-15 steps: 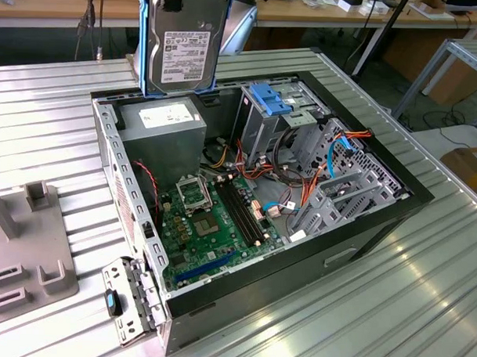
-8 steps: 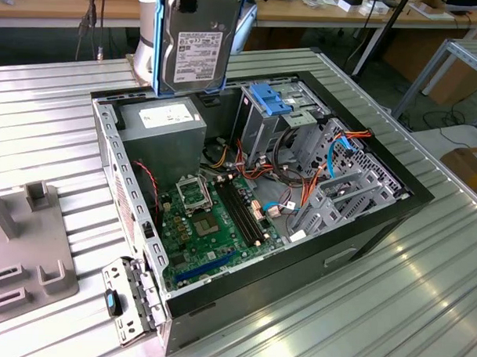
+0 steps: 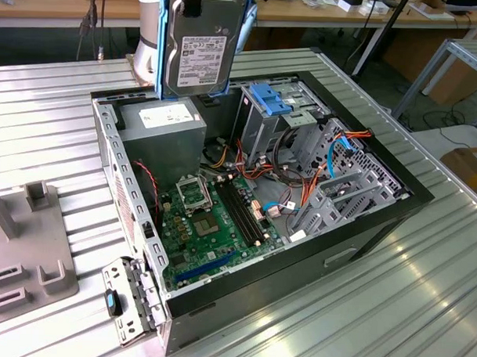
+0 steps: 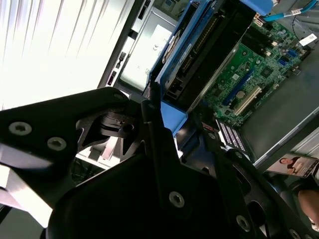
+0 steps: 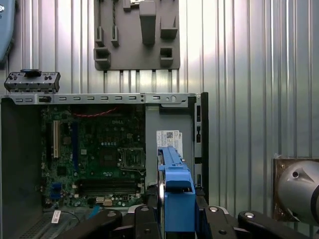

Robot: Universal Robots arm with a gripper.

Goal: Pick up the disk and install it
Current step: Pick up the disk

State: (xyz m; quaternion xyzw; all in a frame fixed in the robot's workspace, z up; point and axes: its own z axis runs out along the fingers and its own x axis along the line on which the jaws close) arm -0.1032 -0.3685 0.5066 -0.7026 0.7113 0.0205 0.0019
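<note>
Hanging upright over the far side of the computer case point(image 3: 361, 253), the disk point(image 3: 202, 44) is grasped by its blue carrier in the hand point(image 5: 177, 220), edge-down, seemingly to suit the slot of the drive cage point(image 3: 256, 134).

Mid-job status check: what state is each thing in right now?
disk: lifted, upright, above the computer case, not yet installed.
hand: shut on the disk's blue carrier.
computer case: lying on its side, side panel off, motherboard exposed.
drive cage: inside the case, blue bracket on top.
</note>
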